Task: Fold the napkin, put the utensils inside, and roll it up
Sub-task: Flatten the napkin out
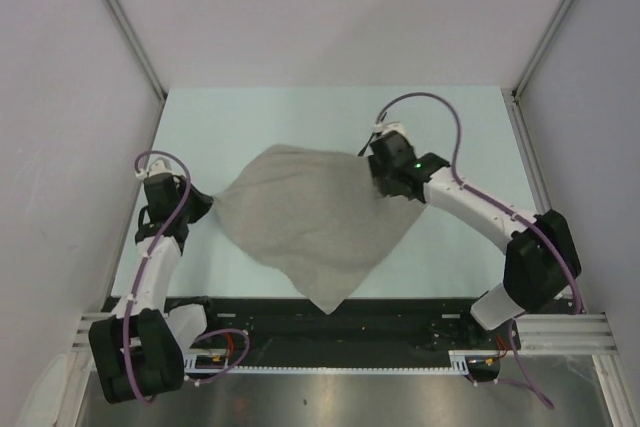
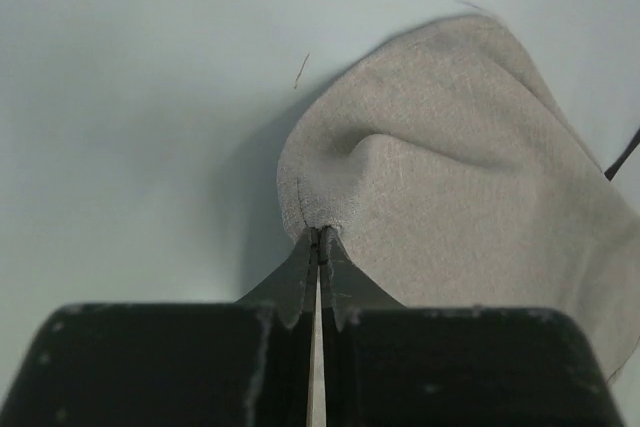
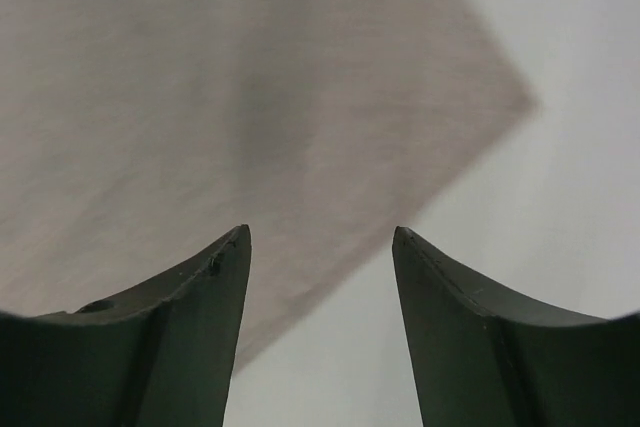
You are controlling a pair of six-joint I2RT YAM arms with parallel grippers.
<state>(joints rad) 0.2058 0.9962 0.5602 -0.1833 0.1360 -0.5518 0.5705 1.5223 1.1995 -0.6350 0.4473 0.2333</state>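
Lying on table: the napkin (image 1: 315,222) is spread open as a rough diamond on the pale table (image 1: 250,117); one layer, not folded; its surface is softly rumpled
Napkin corners: left corner drawn to a point at the left arm; far-right corner under the right arm; near corner reaches over the dark rail (image 1: 400,312) at the table's near edge
Left gripper: left gripper (image 1: 207,205) is pressed together on the napkin's left corner; left wrist view shows the tips (image 2: 318,237) pinching a puckered fold of the cloth (image 2: 450,177); fabric bulges up just beyond the pinch
Right gripper: right gripper (image 1: 375,165) sits at the far-right corner; right wrist view shows the jaws spread wide (image 3: 320,237), nothing between them; cloth (image 3: 250,97) lies below and left of the tips, bare table to the right; contact with the cloth cannot be told
Arms: well apart, one at each side of the napkin
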